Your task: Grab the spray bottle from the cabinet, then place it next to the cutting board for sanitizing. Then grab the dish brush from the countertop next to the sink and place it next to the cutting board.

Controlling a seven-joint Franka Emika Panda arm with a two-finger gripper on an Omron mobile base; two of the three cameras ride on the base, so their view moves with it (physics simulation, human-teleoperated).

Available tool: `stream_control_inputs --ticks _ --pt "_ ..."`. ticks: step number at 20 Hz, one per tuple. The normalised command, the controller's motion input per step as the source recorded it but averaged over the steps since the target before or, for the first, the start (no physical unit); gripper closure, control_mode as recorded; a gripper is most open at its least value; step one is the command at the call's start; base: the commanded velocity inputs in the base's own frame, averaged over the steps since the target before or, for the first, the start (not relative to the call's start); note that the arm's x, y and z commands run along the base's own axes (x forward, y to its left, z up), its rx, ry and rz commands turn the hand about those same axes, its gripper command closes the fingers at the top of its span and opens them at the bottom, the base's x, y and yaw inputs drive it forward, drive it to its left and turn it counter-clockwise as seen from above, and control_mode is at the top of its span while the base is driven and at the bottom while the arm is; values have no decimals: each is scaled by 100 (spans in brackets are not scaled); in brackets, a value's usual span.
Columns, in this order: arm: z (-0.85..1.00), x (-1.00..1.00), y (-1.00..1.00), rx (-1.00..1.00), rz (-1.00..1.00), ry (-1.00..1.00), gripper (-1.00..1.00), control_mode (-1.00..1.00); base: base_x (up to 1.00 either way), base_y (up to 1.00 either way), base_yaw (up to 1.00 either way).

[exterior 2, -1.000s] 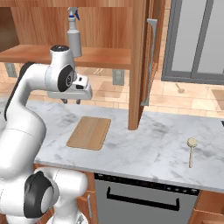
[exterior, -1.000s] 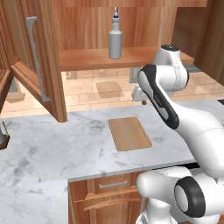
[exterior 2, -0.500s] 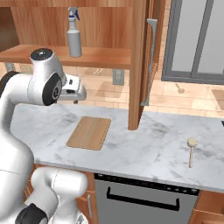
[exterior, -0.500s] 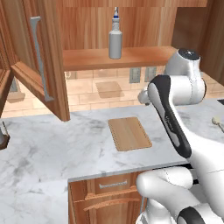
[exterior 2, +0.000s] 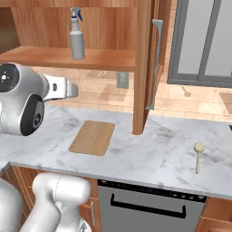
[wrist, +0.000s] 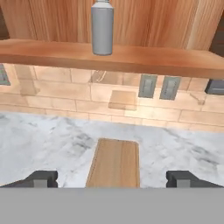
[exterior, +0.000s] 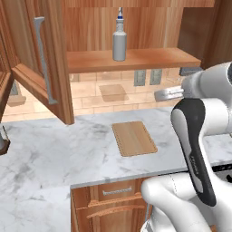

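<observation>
The grey spray bottle (exterior: 119,38) (exterior 2: 76,36) (wrist: 102,28) stands upright on the shelf of the open wooden cabinet (exterior: 136,59) (exterior 2: 68,56). Below it, the light-wood cutting board (exterior: 134,137) (exterior 2: 92,137) (wrist: 114,162) lies flat on the white marble countertop (exterior: 54,154) (exterior 2: 154,149). The dish brush (exterior 2: 198,156) rests on the counter far to the right. My gripper (wrist: 112,179) hovers above the counter's front, level and facing the board and shelf. It is open, with its fingertips (wrist: 41,178) wide apart and nothing between them. It is well short of the bottle.
The open cabinet door (exterior: 45,68) (exterior 2: 145,68) with its long grey bar handle juts out over the counter. Wall outlets (wrist: 158,86) sit in the tiled backsplash under the shelf. Drawers (exterior: 108,195) and a dark appliance front (exterior 2: 149,204) lie below the counter edge.
My arm has folded back toward the base and the hand has drawn away from the cabinet. The bottle, board and brush have not moved.
</observation>
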Motion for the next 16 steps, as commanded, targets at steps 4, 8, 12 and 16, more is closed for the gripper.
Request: stream_control_inputs --ticks 4,8,12,16 --pt "82 -39 7 17 2 -39 -100 -100 0 0 0" --pt "47 -5 13 28 7 -28 -100 -100 0 0 0" --pt "38 2 3 19 1 -37 -100 -100 0 0 0" --pt "35 24 7 11 0 -39 -100 -100 0 0 0"
